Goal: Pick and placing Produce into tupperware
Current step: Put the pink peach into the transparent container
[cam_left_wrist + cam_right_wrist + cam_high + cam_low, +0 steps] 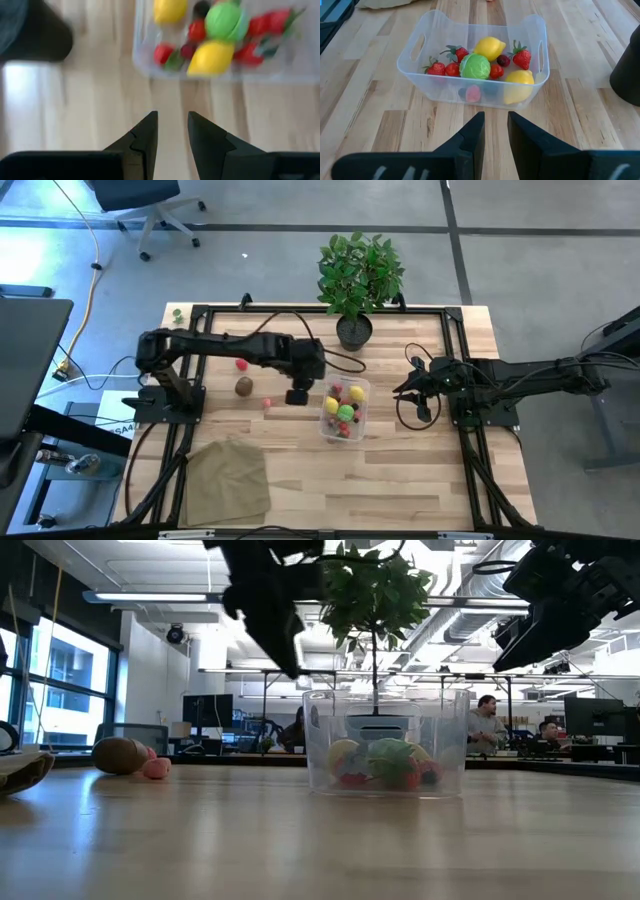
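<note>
Inside tupperware point(470, 95): unlabelled produce point(475, 66).

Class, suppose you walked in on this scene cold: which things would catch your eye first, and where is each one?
The clear tupperware at the table's middle, filled with bright toy produce such as lemons, strawberries and a green cabbage. Behind it, at the table's far edge, stands a leafy potted plant. The left gripper hangs just left of the tupperware, near a brown fruit lying loose on the wood.

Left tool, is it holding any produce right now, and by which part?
Nothing is held. The left tool hangs over bare table beside the tupperware, its fingers nearly together with only an empty gap between them.
</note>
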### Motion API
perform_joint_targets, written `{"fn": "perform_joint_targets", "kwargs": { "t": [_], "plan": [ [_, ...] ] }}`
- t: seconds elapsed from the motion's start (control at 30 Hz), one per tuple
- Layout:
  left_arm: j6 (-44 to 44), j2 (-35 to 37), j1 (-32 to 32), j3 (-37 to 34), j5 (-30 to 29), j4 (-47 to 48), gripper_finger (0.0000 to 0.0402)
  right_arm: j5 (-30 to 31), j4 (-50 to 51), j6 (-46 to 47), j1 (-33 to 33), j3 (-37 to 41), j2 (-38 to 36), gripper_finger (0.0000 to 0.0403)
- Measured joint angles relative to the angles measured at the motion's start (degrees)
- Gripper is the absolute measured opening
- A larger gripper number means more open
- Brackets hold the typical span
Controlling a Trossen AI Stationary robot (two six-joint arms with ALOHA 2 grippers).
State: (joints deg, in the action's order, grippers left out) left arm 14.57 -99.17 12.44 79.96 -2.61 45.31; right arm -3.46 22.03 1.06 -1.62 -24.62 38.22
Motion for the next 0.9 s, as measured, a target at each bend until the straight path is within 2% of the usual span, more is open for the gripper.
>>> {"fn": "perform_joint_targets", "kwargs": {
  "t": [0.13, 0.27, 0.4, 0.63, 0.77, 0.9],
  "plan": [
    [0.84, 3.19, 0.00, -1.36, -2.31, 4.63, 0.0095, 0.00, 0.01, 0.00, 0.01, 0.00, 0.00, 0.0073],
    [1.42, 8.61, -0.01, -6.69, -2.77, 4.18, 0.0095, 0.00, 0.00, 0.00, -0.01, 0.00, 0.00, 0.0073],
    [-2.27, 15.77, -0.03, -15.76, -2.71, 1.40, 0.0095, 0.00, -0.01, 0.00, -0.01, 0.00, 0.00, 0.0073],
    [-15.84, 28.00, -0.01, -34.67, -3.06, -9.14, 0.0095, 0.00, 0.00, 0.00, 0.01, 0.00, 0.00, 0.0073],
    [-19.89, 29.52, -0.03, -41.50, -1.98, -12.55, 0.0095, 0.00, -0.01, 0.00, 0.00, 0.00, 0.00, 0.0073],
    [-20.98, 29.50, -0.01, -44.98, 0.12, -15.80, 0.0095, 0.00, -0.01, 0.00, 0.00, 0.00, 0.00, 0.0073]
  ]
}}
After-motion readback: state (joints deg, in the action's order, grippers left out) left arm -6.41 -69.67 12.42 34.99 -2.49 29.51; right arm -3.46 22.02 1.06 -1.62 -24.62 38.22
